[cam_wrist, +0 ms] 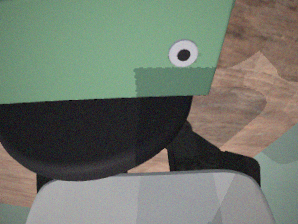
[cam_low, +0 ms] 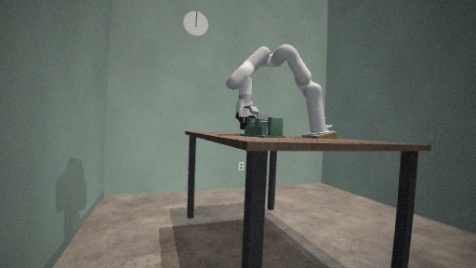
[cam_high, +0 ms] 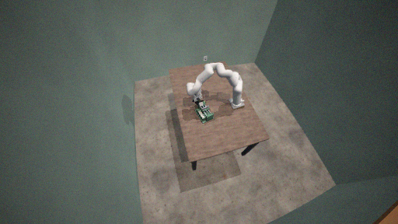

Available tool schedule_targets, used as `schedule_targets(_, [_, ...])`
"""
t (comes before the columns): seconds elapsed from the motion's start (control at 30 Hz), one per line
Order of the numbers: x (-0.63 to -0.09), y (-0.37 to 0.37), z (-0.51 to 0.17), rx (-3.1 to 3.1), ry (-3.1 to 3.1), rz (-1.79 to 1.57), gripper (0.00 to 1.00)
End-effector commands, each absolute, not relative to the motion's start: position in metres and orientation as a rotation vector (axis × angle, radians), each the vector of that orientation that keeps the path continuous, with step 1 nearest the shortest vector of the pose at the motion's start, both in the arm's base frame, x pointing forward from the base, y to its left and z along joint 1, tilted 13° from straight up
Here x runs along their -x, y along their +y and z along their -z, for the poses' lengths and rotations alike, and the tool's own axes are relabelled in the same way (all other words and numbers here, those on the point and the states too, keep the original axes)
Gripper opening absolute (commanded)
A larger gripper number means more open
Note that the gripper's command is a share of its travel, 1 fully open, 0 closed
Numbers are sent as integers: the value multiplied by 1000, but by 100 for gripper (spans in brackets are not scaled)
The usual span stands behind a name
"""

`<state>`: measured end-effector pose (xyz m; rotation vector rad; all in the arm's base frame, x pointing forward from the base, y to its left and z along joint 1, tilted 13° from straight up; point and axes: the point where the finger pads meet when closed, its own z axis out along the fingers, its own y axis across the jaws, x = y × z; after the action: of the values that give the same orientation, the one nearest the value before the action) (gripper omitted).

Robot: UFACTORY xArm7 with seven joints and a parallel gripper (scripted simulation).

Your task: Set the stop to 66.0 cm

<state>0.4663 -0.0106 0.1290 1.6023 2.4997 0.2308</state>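
- Closest to the wrist camera, a smooth pale grey housing (cam_wrist: 150, 202) fills the bottom of the close view.
- Just past it is the handwheel (cam_wrist: 95, 135), a black disc with a rounded rim, its upper part cut off from sight by the green machine's edge.
- The claw (cam_high: 198, 101) (cam_low: 243, 122) (cam_wrist: 107, 145) is closed to a narrow gap on the handwheel; its black fingers show partly from behind the disc, their tips hidden.
- The green machine (cam_high: 209, 117) (cam_low: 275, 127) (cam_wrist: 90, 50) sits on the tabletop, below and beside the claw. Near one corner of its face is a white ring (cam_wrist: 173, 54) with a dark centre.
- The stop cannot be made out for certain, nor can its setting be read.
- The brown wooden tabletop (cam_high: 221, 136) (cam_low: 325, 143) (cam_wrist: 240, 115) carries the machine and the arm, on dark legs.
- The white arm (cam_high: 202, 76) (cam_low: 297, 65) arches up from its base near one long edge, then bends down to the claw.
- Farthest off, on the green wall, are a small outlet (cam_high: 205, 58) (cam_low: 241, 166) and, higher up, a round pale clock (cam_low: 189, 24).
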Motion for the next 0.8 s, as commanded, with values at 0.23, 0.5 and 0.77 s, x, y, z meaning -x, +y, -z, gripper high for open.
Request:
schedule_targets(0.23, [-468, -10, -133, -1602, 2498, -230, 6])
schedule_targets(0.5, [-468, -10, -134, -1602, 2498, -230, 6])
schedule_targets(0.77, [-468, -10, -136, -1602, 2498, -230, 6])
